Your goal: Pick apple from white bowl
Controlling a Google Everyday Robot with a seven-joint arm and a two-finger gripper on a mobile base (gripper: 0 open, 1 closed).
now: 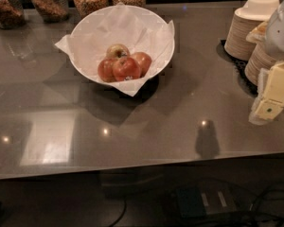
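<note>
Basically, gripper (273, 94) hung at view's right above the desk (146, 131), well apart from the white bowl (92, 14); it was fully open. Apple (126, 68) probably wanted a top-down approach, clear of neighbouring apples (105, 71).

— Which apple?
— The apple (126, 67) at the front: round, red-orange, faint yellow streaks, dark sticker low, three other apples crowding behind and beside it.
— Lying where?
— In the white bowl (85, 26): wide, upright, lined with crumpled paper, corners over the rim. The gripper (270, 103) hangs well apart, far right.

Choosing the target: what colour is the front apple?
Red-orange apple, camera view; gripper at right edge.
</note>
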